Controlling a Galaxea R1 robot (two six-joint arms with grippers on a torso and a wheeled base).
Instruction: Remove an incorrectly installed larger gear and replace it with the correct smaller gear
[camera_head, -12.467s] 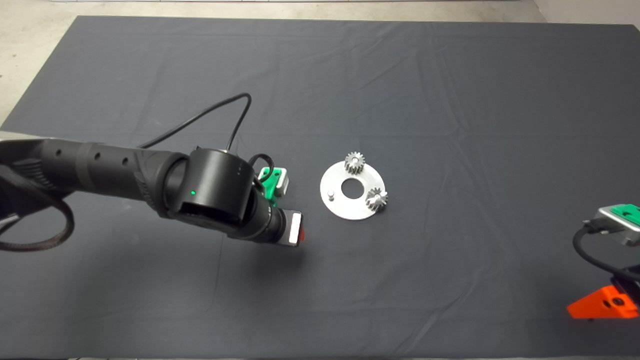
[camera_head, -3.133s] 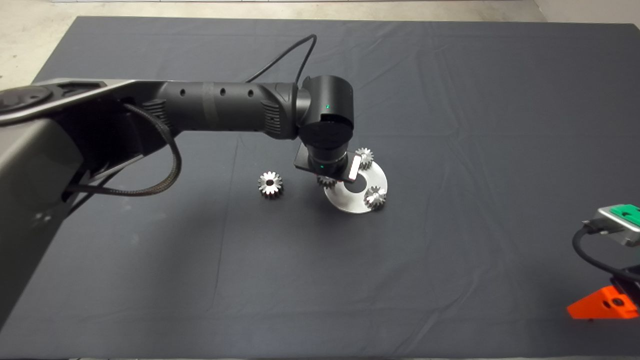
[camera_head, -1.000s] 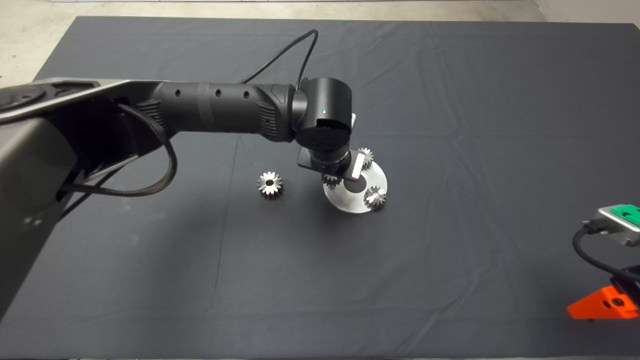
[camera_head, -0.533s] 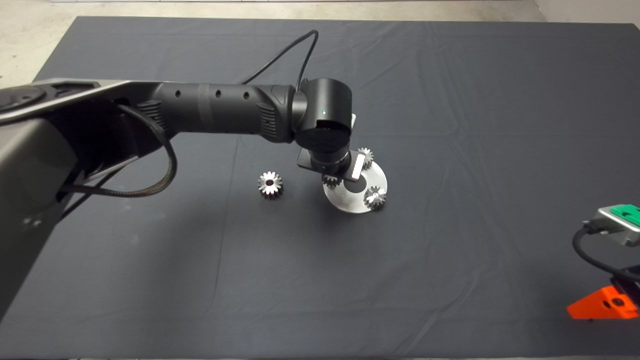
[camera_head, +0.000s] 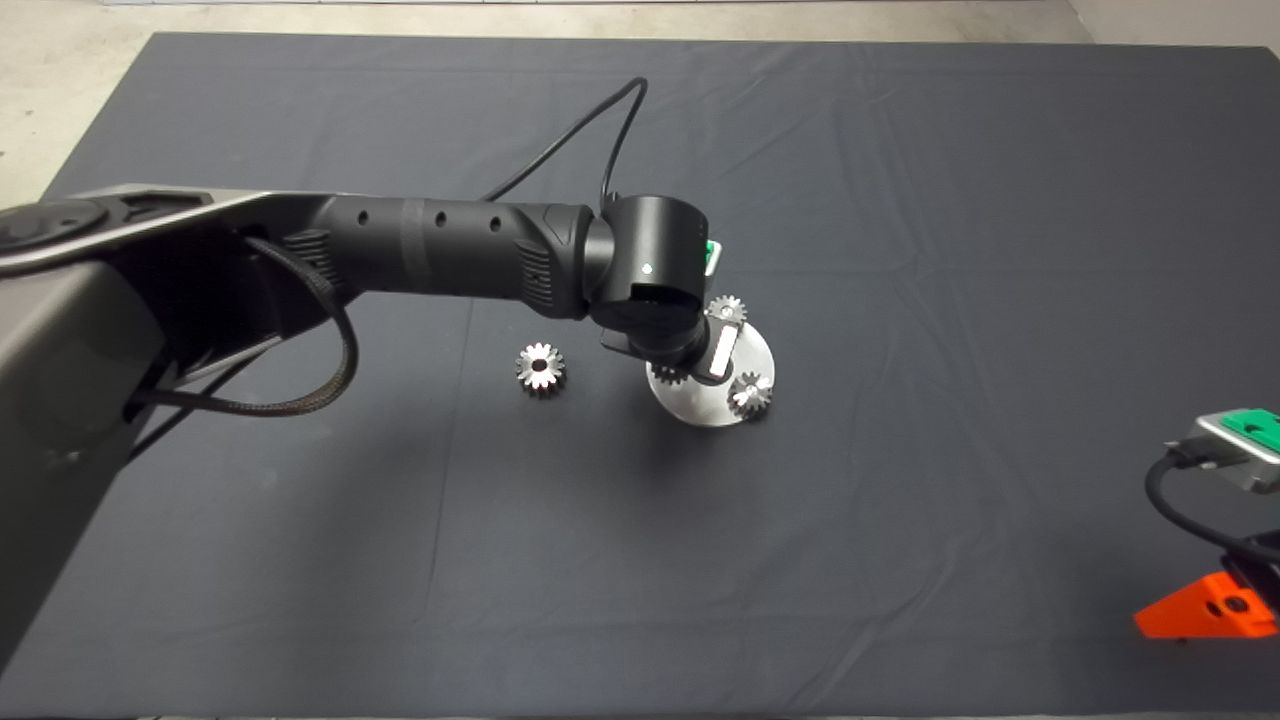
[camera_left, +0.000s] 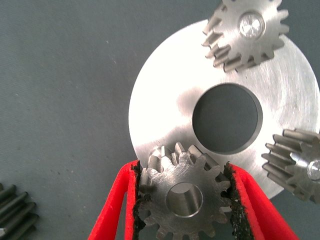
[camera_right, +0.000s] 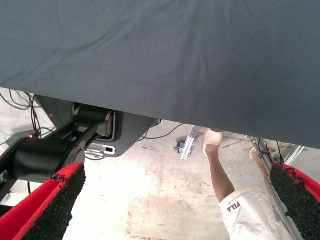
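Note:
My left gripper (camera_head: 682, 368) reaches in from the left over the round silver plate (camera_head: 752, 352). In the left wrist view it (camera_left: 184, 202) is shut on the smaller gear (camera_left: 182, 195), with a black pad pressed against the teeth on each side. This gear (camera_head: 668, 375) sits over the plate's (camera_left: 165, 110) near-left rim; I cannot tell whether a peg is in its hole. The larger gear (camera_head: 540, 368) lies flat on the mat left of the plate, and only its edge (camera_left: 12, 215) shows in the left wrist view.
Two other small gears (camera_head: 727, 310) (camera_head: 750, 393) stand on the plate, shown again (camera_left: 247, 30) (camera_left: 297, 167) in the left wrist view. My right gripper (camera_head: 1215, 610) is parked at the lower right edge, open (camera_right: 175, 210). A person's legs (camera_right: 225, 190) show beyond the mat.
The left wrist has shifted slightly toward the near side and tilted, carrying the smaller gear a little along the plate's rim. The larger gear and the right arm have not moved.

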